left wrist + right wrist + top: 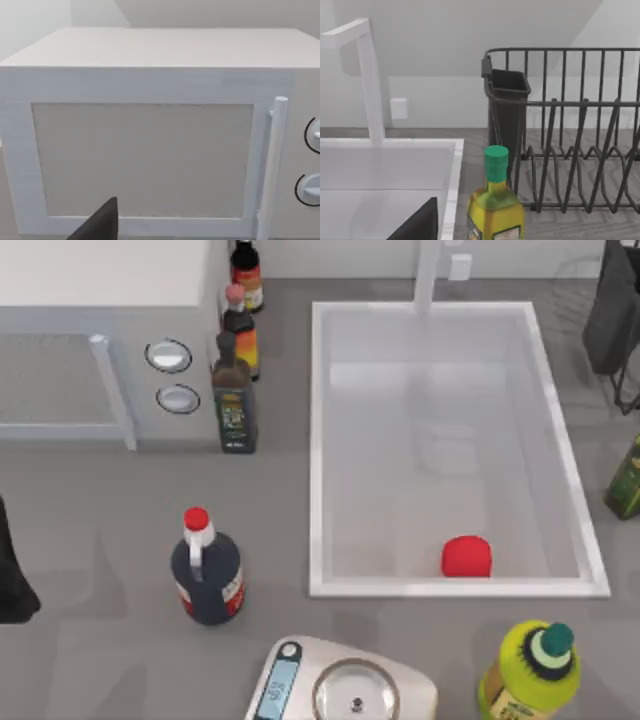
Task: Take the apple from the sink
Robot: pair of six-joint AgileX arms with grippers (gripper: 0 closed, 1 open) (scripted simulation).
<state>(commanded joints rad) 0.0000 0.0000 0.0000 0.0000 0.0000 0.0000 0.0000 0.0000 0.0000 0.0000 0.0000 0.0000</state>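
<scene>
The apple [466,556], a small bright-red lump, lies on the pale grey floor of the sink [316,440], close to the front wall and right of the middle. The sink is a large white basin with a raised rim, and a white faucet post [428,275] stands at its back; the post [371,85] and a sink corner [451,165] show in the right wrist view. My left arm [12,570] is parked at the table's left edge, far from the apple. My right arm [612,310] is out of the top view, off to the right.
A white microwave [100,350] [150,150] fills the back left, with three sauce bottles [234,390] beside it. A dark bottle with a red cap [206,575] stands left of the sink. In front are a kitchen scale [340,690] and a yellow-green bottle [530,670]. An oil bottle [495,210] and dish rack [570,140] stand right of the sink.
</scene>
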